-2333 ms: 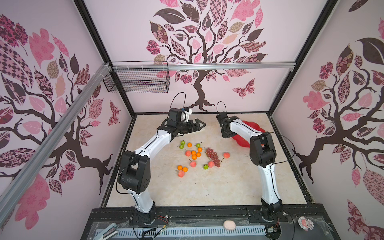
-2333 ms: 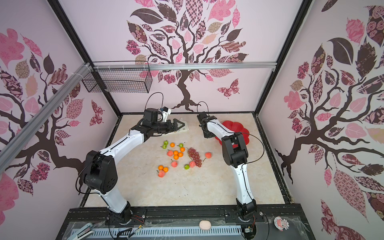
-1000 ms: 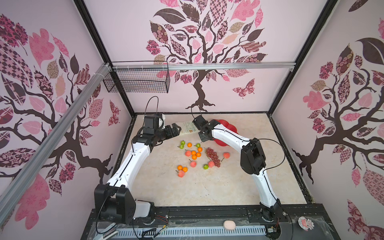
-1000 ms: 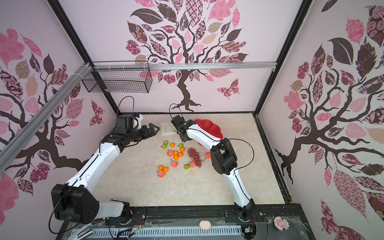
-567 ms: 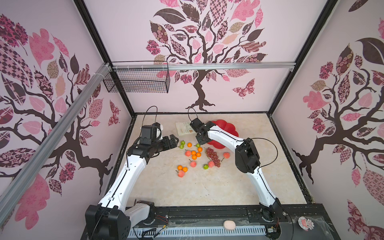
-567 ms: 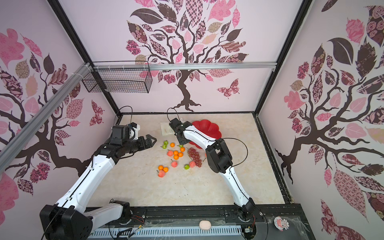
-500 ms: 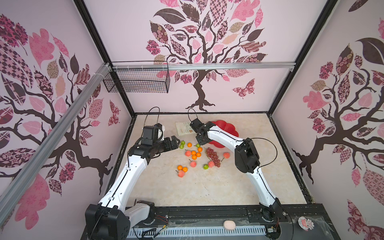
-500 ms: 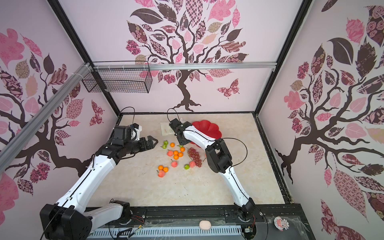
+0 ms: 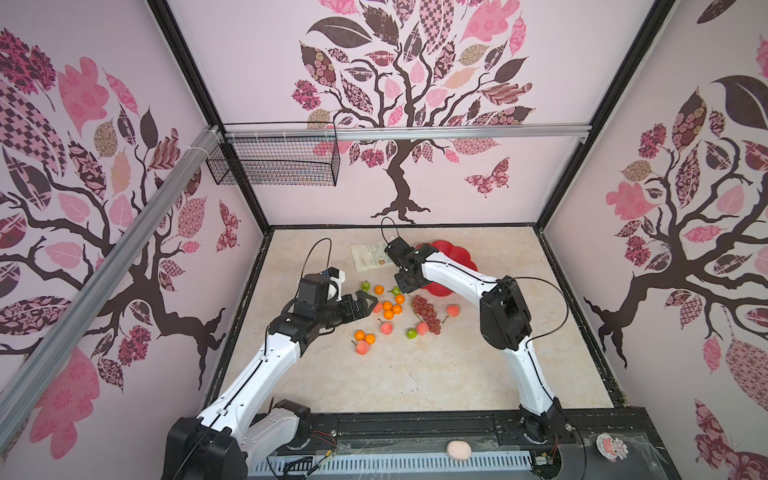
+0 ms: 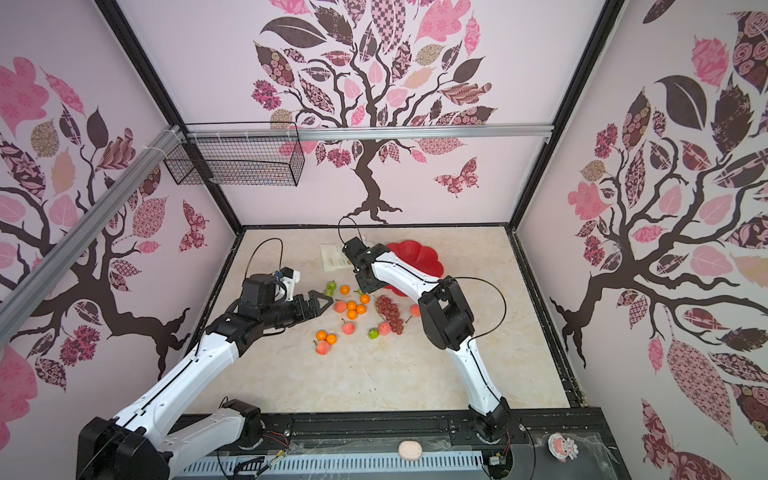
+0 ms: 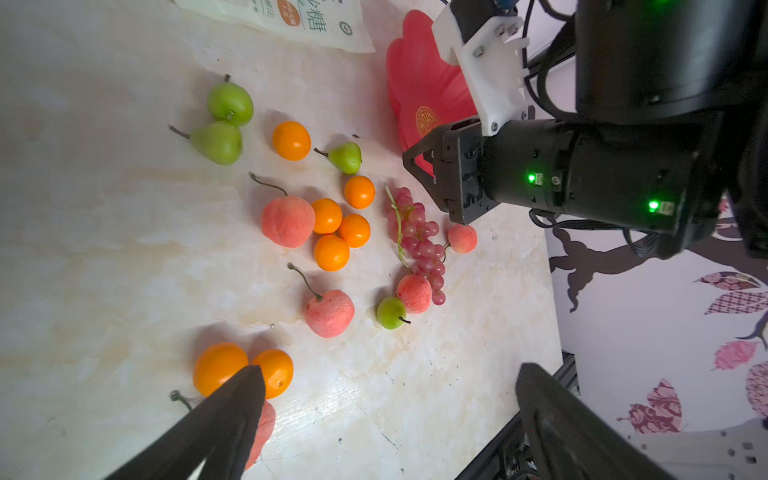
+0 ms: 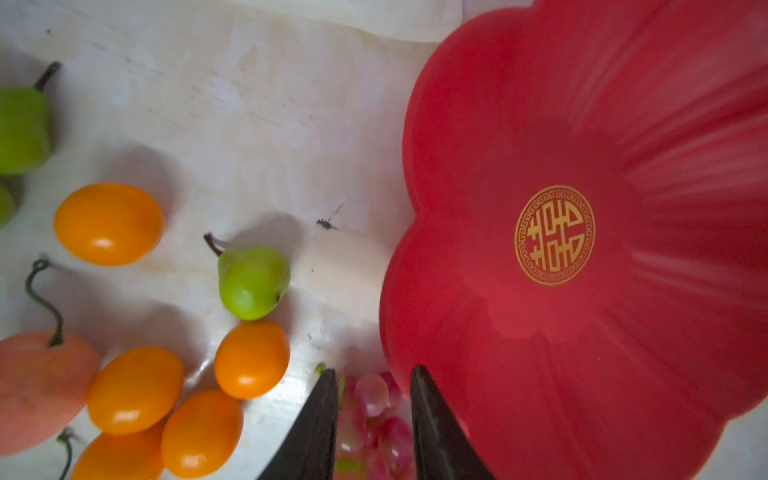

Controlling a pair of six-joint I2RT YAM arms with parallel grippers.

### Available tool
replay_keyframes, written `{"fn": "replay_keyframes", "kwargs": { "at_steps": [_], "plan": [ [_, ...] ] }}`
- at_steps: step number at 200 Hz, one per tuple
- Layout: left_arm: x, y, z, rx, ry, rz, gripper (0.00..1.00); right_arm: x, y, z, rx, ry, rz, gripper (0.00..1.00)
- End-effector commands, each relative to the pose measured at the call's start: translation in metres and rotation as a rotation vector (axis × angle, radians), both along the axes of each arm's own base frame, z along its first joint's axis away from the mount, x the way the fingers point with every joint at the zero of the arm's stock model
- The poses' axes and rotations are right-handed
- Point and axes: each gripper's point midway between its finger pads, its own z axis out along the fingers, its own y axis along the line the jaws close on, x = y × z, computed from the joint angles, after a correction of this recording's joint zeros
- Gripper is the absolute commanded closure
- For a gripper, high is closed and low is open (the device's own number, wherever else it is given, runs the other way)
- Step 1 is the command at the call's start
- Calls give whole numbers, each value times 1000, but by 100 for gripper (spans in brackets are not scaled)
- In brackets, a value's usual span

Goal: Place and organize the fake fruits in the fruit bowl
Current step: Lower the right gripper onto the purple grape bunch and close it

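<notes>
Broadly, the marble-patterned table (image 9: 415, 374) is carrying everything, and the fruit bowl (image 9: 461, 257) is sitting near its far edge, a little right of the middle. In both top views the right arm is crossing over the bowl and hiding its centre. The right wrist view is showing what they miss: the red inside and a round gold emblem (image 12: 555, 235). A white printed pouch (image 9: 368, 255) is lying just left of the bowl, by the far edge.

The left gripper (image 9: 368, 301) is hovering at the left side of the fruit cluster, its jaws standing wide apart with nothing between them. The right gripper (image 12: 372, 370) is pointing down beside the bowl's near-left rim, jaws narrowly parted and clamping nothing. The grape bunch (image 11: 415, 237) is showing through that gap in the right wrist view only.

Around the bunch, peaches (image 9: 386, 328), tangerines (image 9: 387, 314) and green pears (image 9: 365, 286) are lying scattered over the table's middle, all outside the bowl.
</notes>
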Motion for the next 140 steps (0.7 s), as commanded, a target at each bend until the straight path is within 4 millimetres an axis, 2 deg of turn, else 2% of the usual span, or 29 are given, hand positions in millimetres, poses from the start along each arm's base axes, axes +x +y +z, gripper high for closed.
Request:
{"fn": "replay_keyframes", "kwargs": {
  "at_steps": [1, 25, 42, 106, 124, 140],
  "plan": [
    [4, -7, 0, -103, 8, 38, 2, -19, 9, 34, 94, -3, 33, 70],
    [6, -7, -13, -118, 49, 64, 2, -35, 10, 22, 61, 28, 62, 73],
    [9, -5, -18, -132, 55, 78, 2, -39, 11, 14, 37, 39, 70, 74],
    [22, 19, -20, -193, 73, 133, 1, -28, 13, -11, -40, 61, 74, 75],
    [24, 21, -21, -190, 78, 142, 2, -24, 15, -17, -55, 68, 81, 75],
    [27, 12, -18, -198, 81, 79, 2, -21, 15, -19, -80, 73, 78, 75]
  ]
}}
